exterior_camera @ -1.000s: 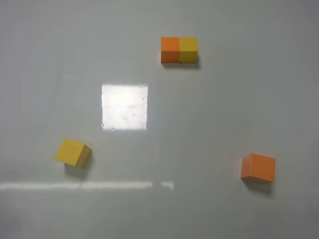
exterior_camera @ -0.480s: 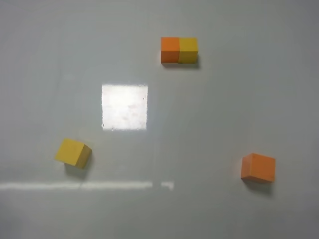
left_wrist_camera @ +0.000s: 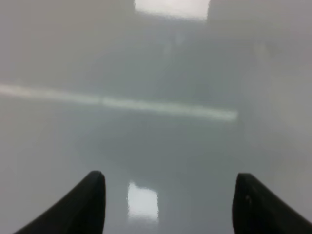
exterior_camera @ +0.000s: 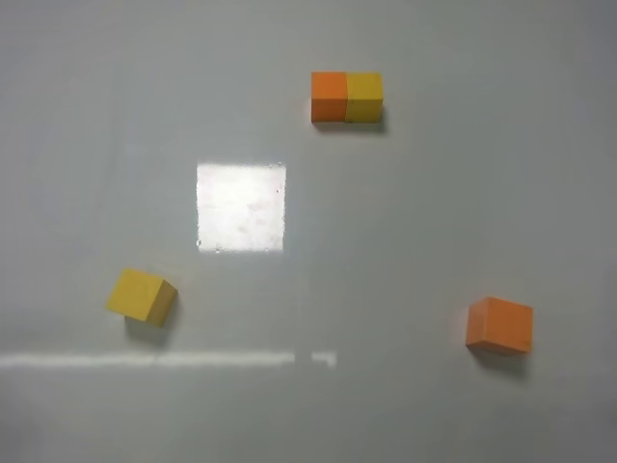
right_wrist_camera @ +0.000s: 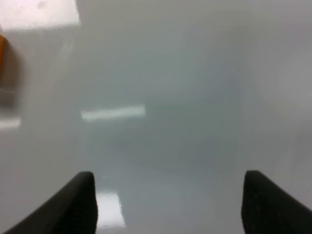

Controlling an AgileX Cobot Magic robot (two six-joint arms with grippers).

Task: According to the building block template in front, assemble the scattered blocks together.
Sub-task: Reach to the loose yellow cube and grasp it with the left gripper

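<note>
The yellow cube [exterior_camera: 141, 295] lay at 8 o'clock, on your left arm's side; the orange cube [exterior_camera: 499, 325] lay at 4 o'clock, nearer your right. The template [exterior_camera: 346, 96], at 12 o'clock, ran 9-to-3 with orange toward 9. Your left gripper [left_wrist_camera: 168, 202] and right gripper [right_wrist_camera: 168, 202] were spread wide and empty.

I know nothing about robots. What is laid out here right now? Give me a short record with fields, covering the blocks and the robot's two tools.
surface: grey glossy table with light reflections
template: orange-yellow joined pair, top of the high view, orange half on the left
yellow cube: lower left, turned at an angle
orange cube: lower right
loose cubes: far apart, not yet joined
left tool: open, holding nothing
right tool: open, holding nothing
</note>
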